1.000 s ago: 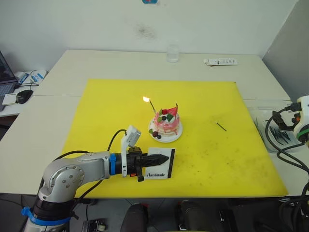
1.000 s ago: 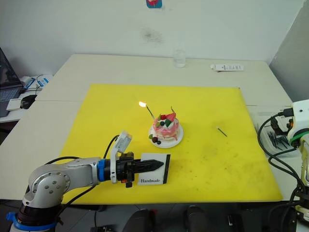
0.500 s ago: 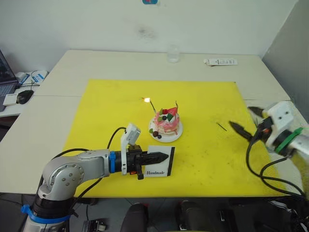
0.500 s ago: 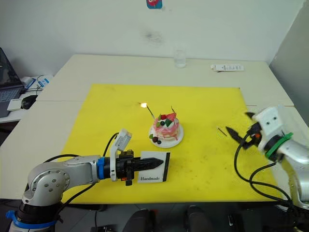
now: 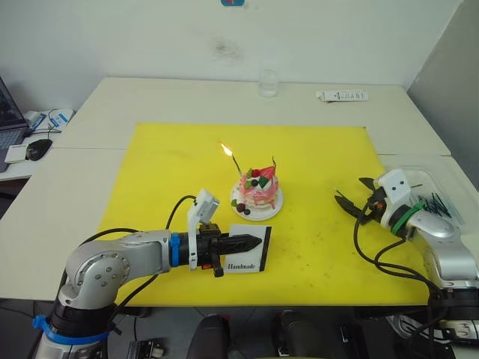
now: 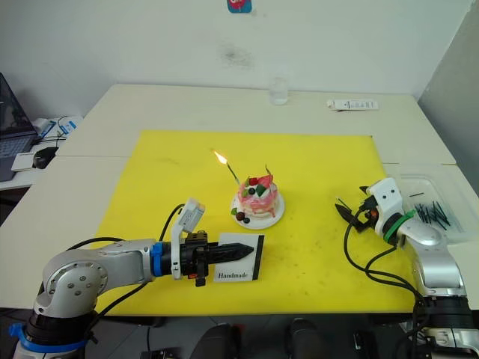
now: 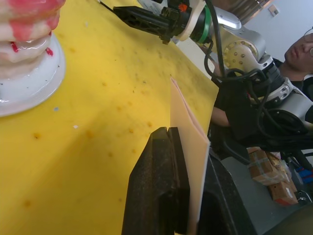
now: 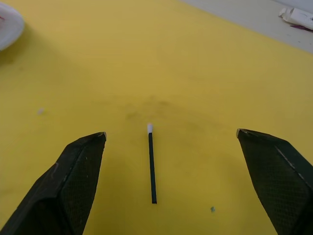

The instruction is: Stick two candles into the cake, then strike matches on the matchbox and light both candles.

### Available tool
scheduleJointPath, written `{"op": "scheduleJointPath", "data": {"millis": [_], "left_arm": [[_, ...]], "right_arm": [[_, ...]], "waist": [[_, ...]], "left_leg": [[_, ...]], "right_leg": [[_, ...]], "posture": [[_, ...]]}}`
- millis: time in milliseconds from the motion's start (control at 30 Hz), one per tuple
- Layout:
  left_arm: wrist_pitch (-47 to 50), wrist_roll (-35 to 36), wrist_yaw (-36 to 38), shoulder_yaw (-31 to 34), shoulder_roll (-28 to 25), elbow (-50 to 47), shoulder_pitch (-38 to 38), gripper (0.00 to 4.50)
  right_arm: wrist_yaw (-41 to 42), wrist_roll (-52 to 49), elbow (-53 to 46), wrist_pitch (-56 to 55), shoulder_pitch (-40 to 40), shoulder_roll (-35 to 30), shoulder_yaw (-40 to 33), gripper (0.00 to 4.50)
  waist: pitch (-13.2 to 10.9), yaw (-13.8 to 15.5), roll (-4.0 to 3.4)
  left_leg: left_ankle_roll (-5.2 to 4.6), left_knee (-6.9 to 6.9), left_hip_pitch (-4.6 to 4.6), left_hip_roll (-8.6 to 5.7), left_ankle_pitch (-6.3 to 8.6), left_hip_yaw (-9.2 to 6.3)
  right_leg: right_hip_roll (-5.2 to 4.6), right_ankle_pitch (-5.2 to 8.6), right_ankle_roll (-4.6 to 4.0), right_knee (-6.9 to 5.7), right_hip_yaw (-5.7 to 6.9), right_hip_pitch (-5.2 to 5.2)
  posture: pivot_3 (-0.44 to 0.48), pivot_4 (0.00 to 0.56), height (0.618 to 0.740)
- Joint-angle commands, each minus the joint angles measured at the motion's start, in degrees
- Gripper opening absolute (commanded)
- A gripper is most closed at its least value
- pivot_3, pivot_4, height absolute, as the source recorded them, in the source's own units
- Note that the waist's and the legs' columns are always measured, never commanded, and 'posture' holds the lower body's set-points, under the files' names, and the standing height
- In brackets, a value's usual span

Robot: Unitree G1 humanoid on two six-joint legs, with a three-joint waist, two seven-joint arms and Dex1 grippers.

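Two spread right gripper (image 8: 171, 134) fingers astride a match (image 8: 151, 164) on yellow mat (image 8: 195, 63)

white table (image 5: 112, 105), yellow mat (image 5: 172, 161), glass (image 5: 267, 82)

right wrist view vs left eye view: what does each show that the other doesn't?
Right wrist view: the white tip of the short dark match lying between the open right gripper fingers.

Left eye view: the lit thin candle in the small round pink cake, and the left gripper clamping the flat white matchbox.

Shared: the yellow mat, the right gripper, the cake's white plate.
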State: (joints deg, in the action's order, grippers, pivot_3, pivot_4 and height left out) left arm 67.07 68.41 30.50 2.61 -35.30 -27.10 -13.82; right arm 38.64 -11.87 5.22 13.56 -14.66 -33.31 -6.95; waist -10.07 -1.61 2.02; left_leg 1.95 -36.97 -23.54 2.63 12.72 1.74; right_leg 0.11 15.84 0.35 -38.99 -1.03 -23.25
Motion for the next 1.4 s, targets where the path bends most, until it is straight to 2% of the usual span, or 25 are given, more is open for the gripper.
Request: {"op": "scheduleJointPath", "data": {"millis": [33,67,367,433,667,767,933,1033,1200,1400], "left_arm": [[-0.2,1.5,-0.1,0.8,-0.5,-2.2,-0.2,0.0],[-0.2,1.6,-0.2,0.7,-0.5,-2.2,-0.2,0.0],[-0.3,1.5,-0.2,0.3,-0.5,-1.7,-0.6,0.0],[-0.3,1.4,-0.2,0.3,-0.5,-1.7,-0.6,0.0],[-0.3,1.9,-0.6,0.6,-0.6,-2.4,0.1,0.0],[-0.2,2.4,-1.0,0.8,-0.8,-2.6,0.2,0.0],[-0.2,3.0,-1.2,0.9,-1.2,-2.6,0.3,0.0],[0.0,3.1,-1.2,0.7,-1.4,-2.4,0.0,0.0],[0.4,3.4,-1.2,0.5,-1.7,-1.8,-0.8,0.0],[0.9,3.6,-0.7,0.6,-2.8,-1.5,-1.3,0.0]], "right_arm": [[-2.0,1.3,1.5,-2.1,-1.3,0.9,-0.1,4.12],[-2.5,1.6,1.8,-1.9,-1.4,1.1,0.1,3.9],[-3.1,0.5,0.5,4.7,-1.4,2.5,0.9,0.64],[-3.2,-0.2,-0.1,6.6,-1.4,2.6,0.4,0.03],[-0.8,-5.6,-10.2,14.8,2.3,0.6,-1.3,0.03],[-0.6,-9.1,-21.4,20.5,6.2,-0.6,-1.8,0.03],[-4.4,-12.5,-35.2,28.1,10.4,0.1,-1.5,0.03],[-8.6,-10.5,-41.7,30.2,14.0,1.5,2.3,0.03],[-14.8,-6.1,-42.0,28.3,16.8,5.6,6.5,0.03],[-15.0,-1.9,-38.1,21.7,18.6,7.1,11.3,0.03]], "waist": [[0.0,0.0,0.0],[0.0,0.0,0.0],[0.0,0.0,0.0],[0.0,0.0,0.0],[0.0,0.1,0.0],[0.0,0.1,0.0],[0.0,0.0,0.0],[0.0,0.1,0.01],[0.0,0.0,0.02],[0.0,0.0,0.03]], "left_leg": [[0.0,0.0,0.0,0.0,0.0,0.0],[0.0,-0.01,0.0,0.0,0.0,0.0],[0.0,-0.04,0.02,-0.02,0.0,0.01],[0.0,-0.04,0.02,-0.02,0.0,0.01],[0.0,0.0,0.02,-0.01,0.0,-0.03],[0.0,0.02,-0.01,0.01,0.0,-0.03],[0.01,0.02,0.04,0.08,0.0,-0.04],[0.01,0.01,0.06,0.07,0.0,-0.09],[0.01,0.0,0.06,0.01,0.0,0.01],[0.01,0.01,0.06,-0.01,0.0,0.02]], "right_leg": [[0.0,0.0,0.0,-0.01,0.0,0.0],[0.0,0.0,0.0,-0.01,-0.01,0.0],[-0.02,-0.01,0.0,-0.04,-0.01,0.03],[-0.03,-0.01,0.0,-0.04,-0.01,0.03],[-0.03,0.0,0.0,-0.02,0.02,0.03],[-0.03,0.0,0.0,-0.01,0.02,0.01],[-0.07,0.01,0.01,-0.03,0.01,0.0],[-0.07,0.0,0.0,-0.05,0.06,0.03],[-0.07,0.01,0.0,-0.02,-0.01,0.01],[-0.06,0.01,0.01,0.0,-0.01,0.01]], "posture": [[0.0,0.15,0.74],[0.0,0.15,0.74],[0.0,0.15,0.74],[0.0,0.15,0.74],[0.0,0.15,0.74],[0.0,0.15,0.74],[0.0,0.15,0.74],[0.0,0.15,0.74],[0.0,0.15,0.74],[0.0,0.15,0.74]]}}
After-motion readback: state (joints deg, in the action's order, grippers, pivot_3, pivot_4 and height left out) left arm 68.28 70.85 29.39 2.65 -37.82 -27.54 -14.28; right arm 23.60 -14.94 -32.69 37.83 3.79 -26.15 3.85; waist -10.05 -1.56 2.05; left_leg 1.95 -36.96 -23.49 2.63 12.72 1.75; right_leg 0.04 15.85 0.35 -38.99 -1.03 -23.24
